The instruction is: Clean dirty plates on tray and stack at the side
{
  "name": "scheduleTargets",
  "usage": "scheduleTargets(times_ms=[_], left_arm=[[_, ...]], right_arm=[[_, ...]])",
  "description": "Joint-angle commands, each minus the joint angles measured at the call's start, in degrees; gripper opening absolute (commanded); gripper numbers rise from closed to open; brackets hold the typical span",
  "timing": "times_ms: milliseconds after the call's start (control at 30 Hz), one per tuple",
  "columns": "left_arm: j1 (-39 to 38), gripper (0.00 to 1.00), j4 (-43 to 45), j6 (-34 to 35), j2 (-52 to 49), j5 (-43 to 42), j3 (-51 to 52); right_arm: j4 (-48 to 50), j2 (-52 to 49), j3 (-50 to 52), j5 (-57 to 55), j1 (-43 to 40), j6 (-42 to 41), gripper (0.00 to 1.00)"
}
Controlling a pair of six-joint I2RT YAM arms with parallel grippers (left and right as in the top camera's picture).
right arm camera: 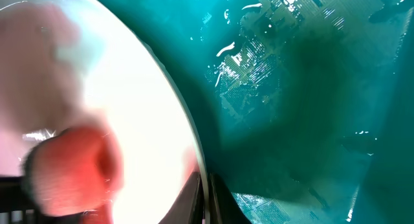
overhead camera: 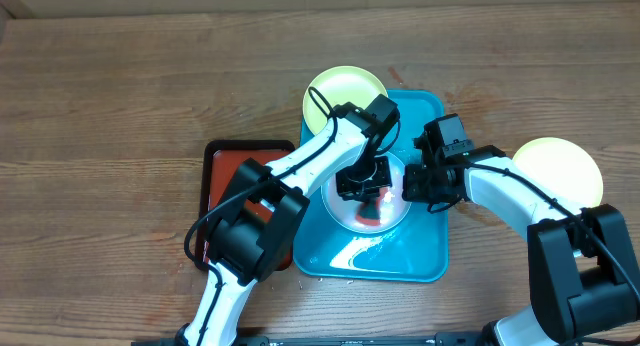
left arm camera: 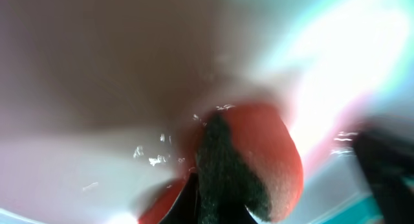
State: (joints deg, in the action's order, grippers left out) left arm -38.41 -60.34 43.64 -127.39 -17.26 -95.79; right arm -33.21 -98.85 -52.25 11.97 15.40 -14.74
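Both arms: white rounded link shells w/ black boxy joint blocks. Left arm (overhead camera: 300, 166), centre-left of frame, has thin black cable looping alongside. Right arm (overhead camera: 505, 191), right side, same cable. Wrist units black, squarish.

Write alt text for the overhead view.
Two robot arms meet over a white plate on a blue tray: the left gripper holds a red sponge on it, the right gripper is at its right rim. One yellow-green plate sits at the tray's far corner, another on the table.
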Motion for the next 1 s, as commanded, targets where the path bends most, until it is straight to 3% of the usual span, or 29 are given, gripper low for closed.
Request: scheduleTargets(times_ms=[0,133,467,733,800,967], left_arm=[[1.3,0.04,-5.3,1.6,0.3,19.4,0.9],[1.7,0.04,-7.6,-0.2,4.3,26.0,0.9],[3.2,0.04,-11.6,-6.6,26.0,23.8,0.9],[12.7,0.05,-21.2,-6.9,33.7,33.8,3.0],[15.3,0.05,-19.2,-8.1,33.7,33.3,7.2],[20.2,0.04,-3.2,-11.8,32.9,27.1,25.4]], right_arm=[[-0.3,-2.5,1.2,-2.9,0.7,1.1,0.04],[-0.3,-2.5,1.2,-2.8,0.7,1.1,0.04],[-0.7,-2.5,1.2,-2.9,0.7,1.3,0.04],[-0.5,-2.5,1.2,-2.9,0.7,1.3,0.04],[-0.5,-2.5,1.2,-2.9,0.7,1.3,0.04],[-0.3,-2.5,1.2,-2.9,0.7,1.3,0.04]])
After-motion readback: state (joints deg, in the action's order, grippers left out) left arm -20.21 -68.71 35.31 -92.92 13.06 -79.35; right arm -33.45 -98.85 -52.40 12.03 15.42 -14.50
